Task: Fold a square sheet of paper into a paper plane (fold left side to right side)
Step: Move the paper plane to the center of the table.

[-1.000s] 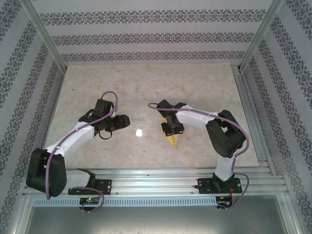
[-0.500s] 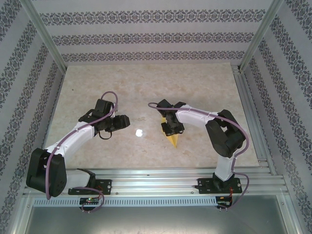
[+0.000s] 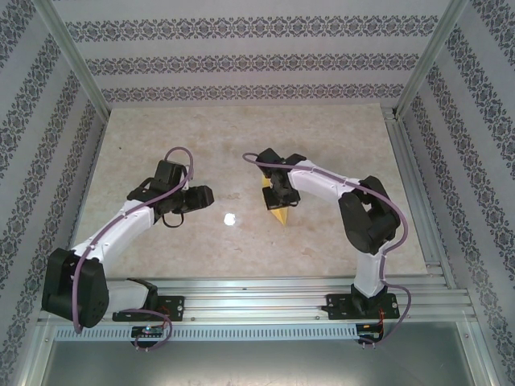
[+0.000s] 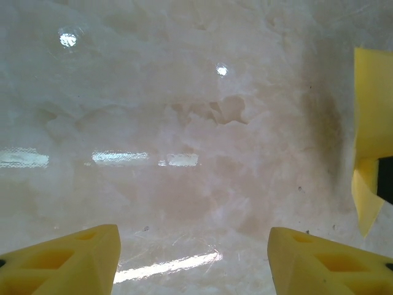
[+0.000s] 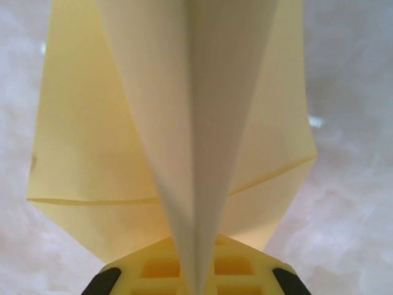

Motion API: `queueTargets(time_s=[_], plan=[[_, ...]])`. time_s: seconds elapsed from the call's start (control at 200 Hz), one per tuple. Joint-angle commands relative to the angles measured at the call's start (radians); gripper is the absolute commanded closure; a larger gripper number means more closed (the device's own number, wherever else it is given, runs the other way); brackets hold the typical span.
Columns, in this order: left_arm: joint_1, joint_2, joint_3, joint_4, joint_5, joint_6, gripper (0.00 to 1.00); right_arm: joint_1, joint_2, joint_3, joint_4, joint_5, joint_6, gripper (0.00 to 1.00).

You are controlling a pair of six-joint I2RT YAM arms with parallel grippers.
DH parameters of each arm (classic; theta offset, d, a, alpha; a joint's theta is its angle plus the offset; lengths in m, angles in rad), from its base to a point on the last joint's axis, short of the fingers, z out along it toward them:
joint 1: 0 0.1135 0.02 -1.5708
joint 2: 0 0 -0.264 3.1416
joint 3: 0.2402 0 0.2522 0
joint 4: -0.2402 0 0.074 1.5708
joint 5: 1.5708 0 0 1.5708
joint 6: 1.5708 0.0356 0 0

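Well, right pincer [image 3: 280, 198]: jaws pressed tight together on the raised centre fold of the paper plane [image 3: 279, 215], out near the middle of the desk [image 3: 241, 145]!
Paper plane from above: a mustard-yellow wedge poking out from under the right pincer, its tip aimed toward the near edge, where the arm bases sit.
Paper plane up close: and look at that on the right wrist camera, the centre crease stands up as a pale ridge running straight down into the closed jaws. Flatter yellow flaps spread out on either side, each crossed by a fold line.
Right fingers [image 5: 156, 270]: yellow and latticed, hugging the ridge at the bottom of the wrist view.
Left pincer [image 3: 203, 195]: jaws well apart, nothing between them!
Left fingertips [image 4: 67, 261]: two yellow tips at the bottom corners of the left wrist view, bare desk between them.
Left pincer's spot: well apart from the plane, off to its left and pointing toward it. A strip of the yellow paper peeks in at the right edge of the left wrist view.
White spot [image 3: 229, 218]: tiny, lying on the desk between the two pincers, touching neither.
Desk surface: pale, marbled and glossy, catching bright reflections.
Surroundings: patterned walls [image 3: 241, 60] on three sides, a metal rail [image 3: 265, 293] carrying both arm bases.
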State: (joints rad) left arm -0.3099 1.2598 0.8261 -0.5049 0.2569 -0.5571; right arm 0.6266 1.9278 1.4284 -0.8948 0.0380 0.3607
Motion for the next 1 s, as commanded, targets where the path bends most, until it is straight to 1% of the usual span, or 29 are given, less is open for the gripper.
queueTargets(time_s=[0.0,0.07,0.185,0.325,0.435,0.57,0.654,0.764,0.994], plan=[[-0.011,-0.035,0.014,-0.007,-0.04,0.028,0.33,-0.028,0.071,0.065,-0.014,0.047,0.005,1.0],[-0.012,-0.035,0.018,-0.017,-0.057,0.029,0.31,-0.036,0.11,0.103,-0.013,0.055,0.015,1.0],[-0.012,-0.029,0.019,-0.017,-0.049,0.031,0.31,-0.04,0.181,0.167,-0.036,0.051,0.026,1.0],[-0.011,-0.033,0.026,-0.027,-0.05,0.037,0.31,-0.041,0.223,0.191,-0.053,0.059,0.04,1.0],[-0.012,-0.046,0.031,-0.052,-0.071,0.051,0.31,-0.038,0.247,0.196,-0.055,0.056,0.041,1.0],[-0.012,-0.071,0.02,-0.063,-0.076,0.053,0.31,-0.038,0.281,0.204,-0.07,0.042,0.04,0.95],[-0.012,-0.079,0.017,-0.066,-0.077,0.052,0.31,-0.033,0.267,0.208,-0.075,0.044,0.04,0.89],[-0.011,-0.082,0.015,-0.069,-0.077,0.054,0.3,-0.023,0.219,0.233,-0.093,0.084,0.035,0.82],[-0.011,-0.089,0.012,-0.069,-0.079,0.048,0.31,-0.013,0.153,0.251,-0.113,0.095,0.035,0.78]])
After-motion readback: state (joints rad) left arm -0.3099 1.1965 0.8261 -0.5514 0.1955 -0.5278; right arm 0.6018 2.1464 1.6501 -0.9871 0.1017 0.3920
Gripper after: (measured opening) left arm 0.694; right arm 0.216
